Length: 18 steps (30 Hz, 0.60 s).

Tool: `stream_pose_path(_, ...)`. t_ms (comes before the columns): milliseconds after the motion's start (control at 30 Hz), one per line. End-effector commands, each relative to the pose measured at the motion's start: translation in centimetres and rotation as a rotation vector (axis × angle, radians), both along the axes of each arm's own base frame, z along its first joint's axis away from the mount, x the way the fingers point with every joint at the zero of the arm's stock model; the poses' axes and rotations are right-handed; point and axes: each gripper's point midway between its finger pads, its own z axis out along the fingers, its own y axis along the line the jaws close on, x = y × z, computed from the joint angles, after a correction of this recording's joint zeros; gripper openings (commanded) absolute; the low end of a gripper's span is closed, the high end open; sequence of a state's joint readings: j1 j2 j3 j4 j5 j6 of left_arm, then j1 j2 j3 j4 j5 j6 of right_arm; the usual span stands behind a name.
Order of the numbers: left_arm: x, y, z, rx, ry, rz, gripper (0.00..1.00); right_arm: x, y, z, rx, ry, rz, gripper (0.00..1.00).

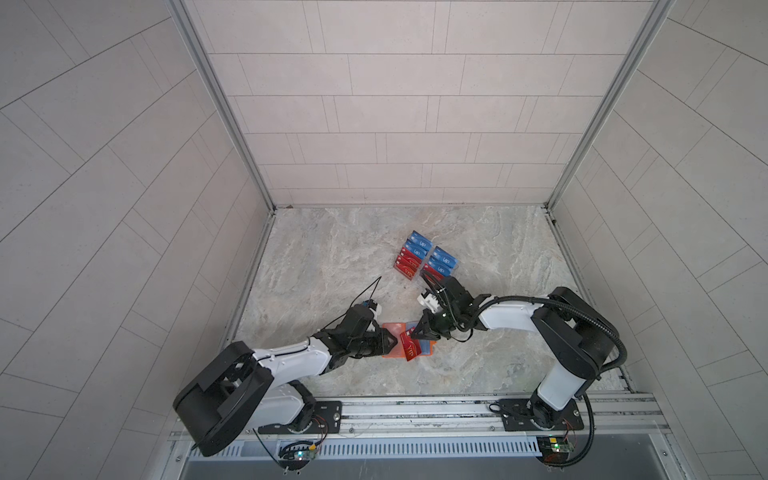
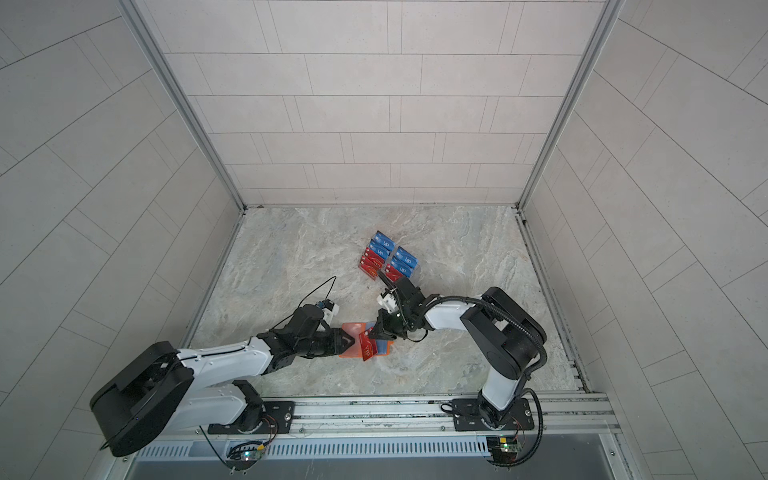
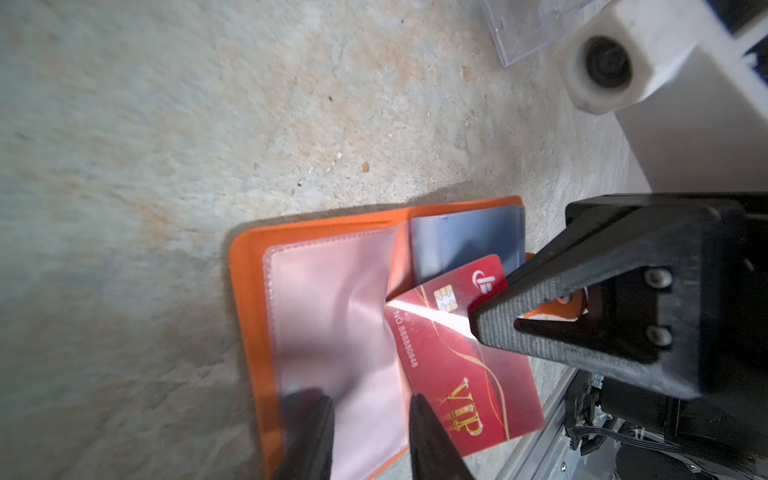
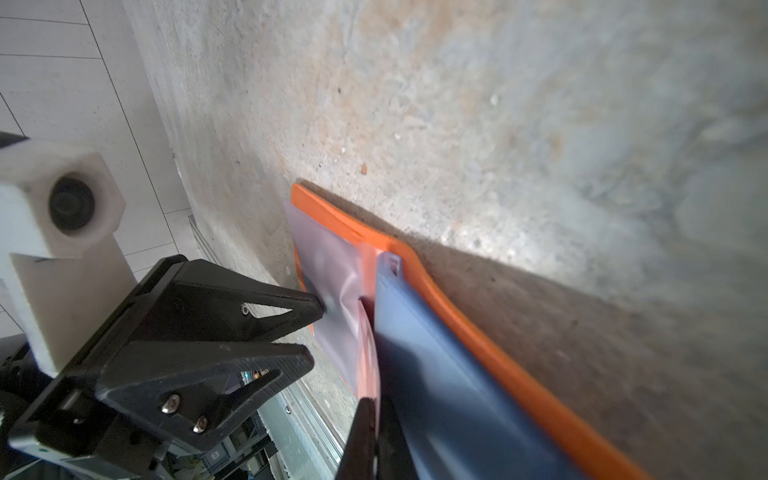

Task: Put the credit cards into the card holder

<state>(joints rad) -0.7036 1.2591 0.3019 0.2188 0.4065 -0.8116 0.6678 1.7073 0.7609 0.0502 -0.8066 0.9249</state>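
On the marble table (image 3: pixel 166 124), level the red VIP card (image 3: pixel 457 365) your right gripper (image 3: pixel 476 318) pinches into the card holder (image 3: pixel 249 257) sleeve (image 3: pixel 332 311) your parted left gripper (image 3: pixel 368 401) seemingly pins.

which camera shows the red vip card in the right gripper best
The left wrist view: the red card shows its face, chip and gold lettering, pinched by the right gripper. Both top views show only a small red patch; the right wrist view only its edge.
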Motion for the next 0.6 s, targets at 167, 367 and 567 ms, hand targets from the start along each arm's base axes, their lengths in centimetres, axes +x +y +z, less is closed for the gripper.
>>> stream_pose_path(167,-1.1,1.3,-1.4,0.062,0.044,0.004,0.35,-0.2,-0.5,0.2,-0.055,0.014,-0.004,0.00)
stream_pose_path(367,-1.1,1.2,-1.4,0.062,0.044,0.005,0.36,-1.1,-1.2,0.0,-0.080,0.042,0.002,0.00)
stream_pose_path(567,-1.0,1.2,-1.5,0.063,0.044,0.005,0.36,-1.7,-1.0,0.1,-0.073,0.058,0.019,0.00)
